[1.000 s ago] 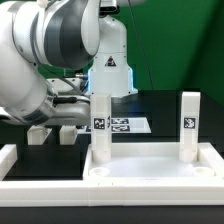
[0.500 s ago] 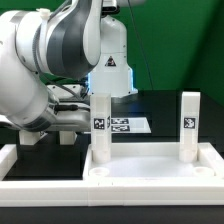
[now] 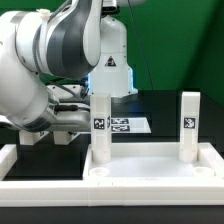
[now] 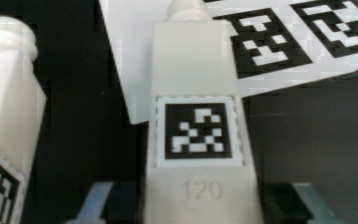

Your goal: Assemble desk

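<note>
The tabletop [image 3: 150,165] lies along the black desk's [image 3: 160,110] near edge, with a white border rail [image 3: 12,160] at the exterior view's left. One upright leg [image 3: 101,125] and a second upright leg [image 3: 189,122] stand in its far corner sockets, with open room between them. The marker board [image 3: 128,126] lies flat behind. The fingers [image 4: 99,203] straddle a lying leg [image 4: 197,60]. A thin dark gap shows on each side, so whether they grip it cannot be told. Another loose leg [image 4: 7,110] lies just beside it, crowding that side.
</note>
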Robot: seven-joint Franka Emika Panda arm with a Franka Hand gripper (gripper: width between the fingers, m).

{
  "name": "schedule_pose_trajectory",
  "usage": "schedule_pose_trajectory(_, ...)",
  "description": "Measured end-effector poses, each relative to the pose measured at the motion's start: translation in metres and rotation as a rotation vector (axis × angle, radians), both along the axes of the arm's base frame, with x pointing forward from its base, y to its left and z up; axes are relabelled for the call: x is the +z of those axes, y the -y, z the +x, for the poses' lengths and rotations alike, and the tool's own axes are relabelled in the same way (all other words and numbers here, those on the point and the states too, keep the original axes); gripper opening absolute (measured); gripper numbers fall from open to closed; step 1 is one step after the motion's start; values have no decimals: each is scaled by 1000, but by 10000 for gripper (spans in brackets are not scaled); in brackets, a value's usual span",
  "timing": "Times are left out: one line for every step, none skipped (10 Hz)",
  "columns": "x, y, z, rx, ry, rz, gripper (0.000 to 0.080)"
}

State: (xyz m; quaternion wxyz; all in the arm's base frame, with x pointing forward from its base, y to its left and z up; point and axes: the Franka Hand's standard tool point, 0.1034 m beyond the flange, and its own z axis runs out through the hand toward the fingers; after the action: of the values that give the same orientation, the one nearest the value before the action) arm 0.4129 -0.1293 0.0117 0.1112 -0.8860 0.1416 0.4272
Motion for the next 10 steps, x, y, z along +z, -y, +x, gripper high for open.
schedule_pose_trajectory(0, 0, 0, 0, 0, 0, 288)
schedule_pose_trajectory(0, 0, 0, 0, 0, 0, 288)
schedule_pose_trajectory(3, 1, 1, 1, 1, 5, 288)
schedule_pose_trajectory(30, 4, 1, 3, -20, 47, 288)
schedule_pose_trajectory(58, 9, 7, -7, -3, 52, 288)
schedule_pose_trajectory(83, 4, 8, -17, 13, 54, 289)
schedule_pose_trajectory(110, -9, 4, -34, 22, 44, 289)
schedule_pose_trajectory(125, -22, 3, -55, 15, 13, 289)
schedule_pose_trajectory(144, -48, 12, -90, -11, -37, 290)
schedule_pose_trajectory(163, -75, 36, -113, 1, -91, 291)
